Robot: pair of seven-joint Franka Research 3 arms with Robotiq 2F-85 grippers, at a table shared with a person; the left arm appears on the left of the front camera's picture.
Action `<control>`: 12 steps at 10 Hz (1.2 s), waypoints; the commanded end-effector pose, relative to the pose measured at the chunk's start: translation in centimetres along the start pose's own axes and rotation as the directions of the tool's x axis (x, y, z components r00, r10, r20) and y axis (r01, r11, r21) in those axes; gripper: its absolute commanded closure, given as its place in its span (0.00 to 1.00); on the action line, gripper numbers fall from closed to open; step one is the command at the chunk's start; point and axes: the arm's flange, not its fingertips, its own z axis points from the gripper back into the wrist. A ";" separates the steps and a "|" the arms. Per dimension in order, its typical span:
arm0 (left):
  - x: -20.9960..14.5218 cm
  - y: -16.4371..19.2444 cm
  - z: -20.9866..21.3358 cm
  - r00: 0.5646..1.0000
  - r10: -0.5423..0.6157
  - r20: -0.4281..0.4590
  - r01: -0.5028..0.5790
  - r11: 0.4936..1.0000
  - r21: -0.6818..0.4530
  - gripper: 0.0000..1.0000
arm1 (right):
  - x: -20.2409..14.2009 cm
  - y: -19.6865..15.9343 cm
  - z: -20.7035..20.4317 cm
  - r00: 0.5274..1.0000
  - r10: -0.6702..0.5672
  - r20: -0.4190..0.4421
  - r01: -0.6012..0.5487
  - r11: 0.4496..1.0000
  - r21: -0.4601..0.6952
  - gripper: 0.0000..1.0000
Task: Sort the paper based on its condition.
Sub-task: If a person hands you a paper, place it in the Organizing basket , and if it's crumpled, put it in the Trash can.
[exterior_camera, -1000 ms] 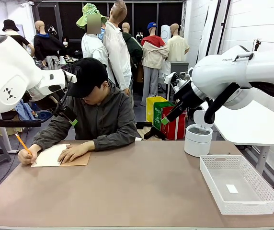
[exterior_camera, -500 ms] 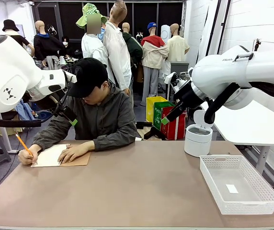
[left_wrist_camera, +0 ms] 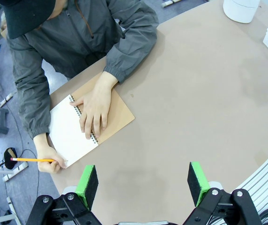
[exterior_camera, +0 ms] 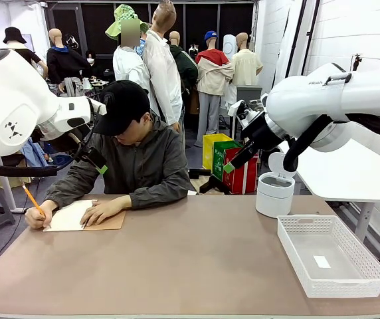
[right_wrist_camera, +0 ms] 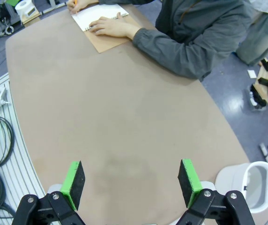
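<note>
Both arms are raised well above the table (exterior_camera: 196, 266). The left gripper (left_wrist_camera: 142, 183) hangs with its jaws wide apart and nothing between them, looking down on the person. The right gripper (right_wrist_camera: 131, 183) is just as wide and just as empty, above bare tabletop. In the front view the left gripper (exterior_camera: 97, 163) sits by the person's shoulder, and the right gripper (exterior_camera: 233, 159) is high over the far right side.

The paper (left_wrist_camera: 68, 133) lies at the far left edge as the top page of an open notebook (left_wrist_camera: 120, 117) (brown cover showing beside it). One hand (left_wrist_camera: 95, 110) lies flat across the spiral binding. The other hand (left_wrist_camera: 49, 159) holds a pencil (left_wrist_camera: 31, 160) at the sheet's outer corner. The left wrist view makes the binding coils plain; from the front the paper (exterior_camera: 67, 216) is a thin white strip, partly hidden by the flat hand and forearm. The right wrist view has the paper (right_wrist_camera: 99, 11) far off at its top edge.

To the right stand a white bin (exterior_camera: 274, 193), lid up, and a white basket (exterior_camera: 346, 287) with a small label (exterior_camera: 321, 262) inside.
</note>
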 end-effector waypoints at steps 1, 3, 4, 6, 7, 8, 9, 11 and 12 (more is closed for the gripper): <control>0.1 0.1 0.1 1.000 0.001 -0.001 -0.001 1.000 0.000 0.00 | 0.1 -0.1 0.1 1.000 -0.004 -0.005 0.004 1.000 0.013 0.00; 0.1 0.1 0.1 1.000 0.001 -0.001 -0.001 1.000 0.000 0.00 | 0.1 -0.1 0.1 1.000 -0.004 -0.005 0.004 1.000 0.013 0.00; 0.1 0.1 0.1 1.000 0.001 -0.001 -0.001 1.000 0.000 0.00 | 0.1 -0.1 0.1 1.000 -0.004 -0.005 0.004 1.000 0.013 0.00; 0.1 0.1 0.1 1.000 0.001 -0.001 -0.001 1.000 0.000 0.00 | 0.1 -0.1 0.1 1.000 -0.004 -0.005 0.004 1.000 0.013 0.00; 0.1 0.1 0.1 1.000 0.001 -0.001 -0.001 1.000 0.000 0.00 | 0.1 -0.1 0.1 1.000 -0.004 -0.005 0.004 1.000 0.013 0.00; 0.1 0.1 0.1 1.000 0.001 -0.001 -0.001 1.000 0.000 0.00 | 0.1 -0.1 0.1 1.000 -0.004 -0.005 0.004 1.000 0.013 0.00; 0.1 0.1 0.1 1.000 0.001 -0.001 -0.001 1.000 0.000 0.00 | 0.1 -0.1 0.1 1.000 -0.004 -0.005 0.004 1.000 0.013 0.00; 0.1 0.1 0.1 1.000 0.001 -0.001 -0.001 1.000 0.000 0.00 | 0.1 -0.1 0.1 1.000 -0.004 -0.005 0.004 1.000 0.013 0.00; 0.1 0.1 0.1 1.000 0.001 -0.001 -0.001 1.000 0.000 0.00 | 0.1 -0.1 0.1 1.000 -0.004 -0.005 0.004 1.000 0.013 0.00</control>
